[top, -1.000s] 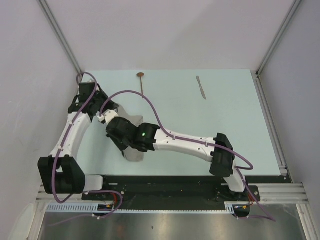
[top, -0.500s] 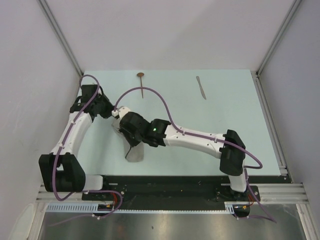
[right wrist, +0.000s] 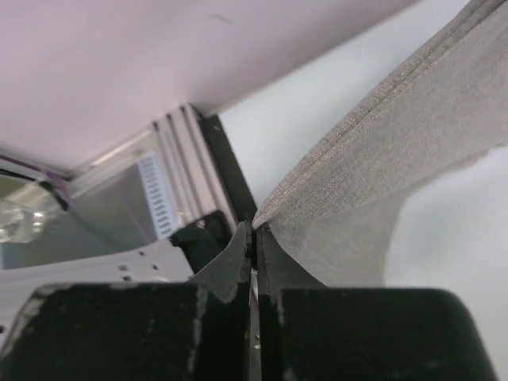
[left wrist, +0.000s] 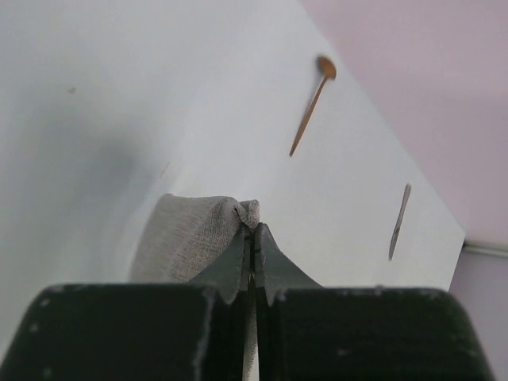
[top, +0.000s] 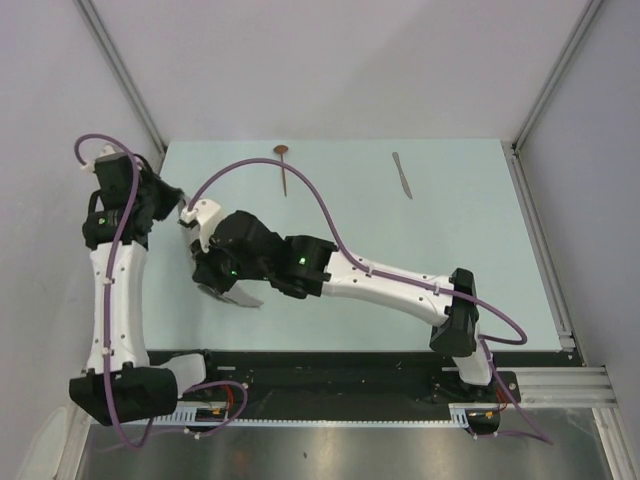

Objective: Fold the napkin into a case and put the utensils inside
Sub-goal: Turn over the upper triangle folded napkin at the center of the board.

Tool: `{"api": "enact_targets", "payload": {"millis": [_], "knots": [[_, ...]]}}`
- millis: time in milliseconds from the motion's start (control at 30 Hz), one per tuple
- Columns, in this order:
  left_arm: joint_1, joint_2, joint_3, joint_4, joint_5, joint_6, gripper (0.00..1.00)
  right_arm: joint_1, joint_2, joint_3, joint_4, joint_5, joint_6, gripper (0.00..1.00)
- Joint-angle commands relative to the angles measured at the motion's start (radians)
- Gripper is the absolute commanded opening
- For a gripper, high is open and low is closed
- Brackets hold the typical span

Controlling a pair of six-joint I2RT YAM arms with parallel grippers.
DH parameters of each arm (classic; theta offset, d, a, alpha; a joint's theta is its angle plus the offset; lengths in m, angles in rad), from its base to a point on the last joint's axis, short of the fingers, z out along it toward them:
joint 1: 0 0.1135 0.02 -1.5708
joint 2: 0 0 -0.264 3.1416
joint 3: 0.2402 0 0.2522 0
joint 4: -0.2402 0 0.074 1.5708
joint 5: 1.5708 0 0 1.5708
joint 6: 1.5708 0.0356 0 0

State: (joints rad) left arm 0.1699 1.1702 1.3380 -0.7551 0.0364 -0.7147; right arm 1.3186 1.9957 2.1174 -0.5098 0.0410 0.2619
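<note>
Both grippers hold the grey-beige napkin (top: 232,294) up at the table's left side, and the right arm hides most of it from above. My left gripper (top: 181,206) is shut on a bunched corner of the napkin (left wrist: 190,238), with its tips (left wrist: 252,232) pinching the cloth. My right gripper (top: 214,284) is shut on a hemmed edge of the napkin (right wrist: 397,159), which stretches away from the tips (right wrist: 255,228). The copper-brown spoon (top: 283,165) and the silver knife (top: 402,174) lie apart at the table's far edge, also seen as spoon (left wrist: 311,103) and knife (left wrist: 399,210).
The right arm (top: 380,285) stretches diagonally across the near half of the pale table (top: 450,250). Grey walls and metal posts close in the left, back and right sides. A black and aluminium rail (top: 340,370) runs along the near edge.
The left arm has swung up and to the left. The right gripper followed leftward, both keeping hold of the napkin, which has come off its earlier spot near the front.
</note>
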Motion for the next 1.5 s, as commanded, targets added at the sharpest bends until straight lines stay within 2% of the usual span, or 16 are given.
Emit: {"api": "enact_targets", "payload": {"millis": [0,133,167,200,267,300,333,367,400,467,500,633,733,867,1133,1467], "knots": [[0.023,-0.037,0.125,-0.007,-0.075,0.018,0.0,0.013,-0.001,0.02,0.155,-0.226,0.087,0.0],[0.017,-0.012,0.096,0.075,0.001,-0.009,0.0,-0.005,-0.106,-0.213,0.35,-0.315,0.166,0.0],[-0.015,0.006,0.057,0.13,0.003,-0.011,0.0,-0.031,-0.159,-0.296,0.452,-0.322,0.184,0.0],[-0.039,0.023,0.038,0.158,0.0,-0.014,0.0,-0.047,-0.188,-0.429,0.497,-0.329,0.232,0.0],[-0.136,0.078,-0.015,0.242,-0.027,-0.012,0.0,-0.111,-0.25,-0.549,0.594,-0.357,0.278,0.0],[-0.162,0.098,-0.035,0.272,-0.035,-0.014,0.0,-0.136,-0.273,-0.683,0.626,-0.371,0.307,0.0],[-0.214,0.126,-0.049,0.317,-0.091,-0.022,0.0,-0.157,-0.297,-0.756,0.667,-0.375,0.354,0.0],[-0.275,0.194,-0.06,0.332,-0.11,-0.025,0.0,-0.176,-0.351,-0.821,0.735,-0.378,0.381,0.0],[-0.308,0.23,-0.057,0.344,-0.13,-0.026,0.0,-0.226,-0.373,-0.956,0.761,-0.386,0.402,0.0],[-0.393,0.317,-0.043,0.402,-0.167,-0.032,0.0,-0.269,-0.423,-1.077,0.813,-0.385,0.453,0.0],[-0.421,0.412,-0.031,0.419,-0.173,-0.035,0.0,-0.312,-0.464,-1.13,0.83,-0.398,0.471,0.0],[-0.578,0.633,0.084,0.461,-0.239,-0.061,0.0,-0.418,-0.547,-1.428,0.948,-0.428,0.579,0.0],[-0.65,0.788,0.234,0.448,-0.259,-0.075,0.0,-0.493,-0.62,-1.552,0.95,-0.434,0.602,0.0],[-0.702,0.92,0.358,0.421,-0.27,-0.084,0.0,-0.587,-0.699,-1.671,0.932,-0.447,0.617,0.0],[-0.762,1.026,0.415,0.49,-0.236,-0.077,0.0,-0.72,-0.791,-1.815,0.893,-0.46,0.606,0.0],[-0.797,1.092,0.464,0.559,-0.178,-0.063,0.0,-0.753,-0.793,-1.861,0.777,-0.374,0.579,0.0]]}}
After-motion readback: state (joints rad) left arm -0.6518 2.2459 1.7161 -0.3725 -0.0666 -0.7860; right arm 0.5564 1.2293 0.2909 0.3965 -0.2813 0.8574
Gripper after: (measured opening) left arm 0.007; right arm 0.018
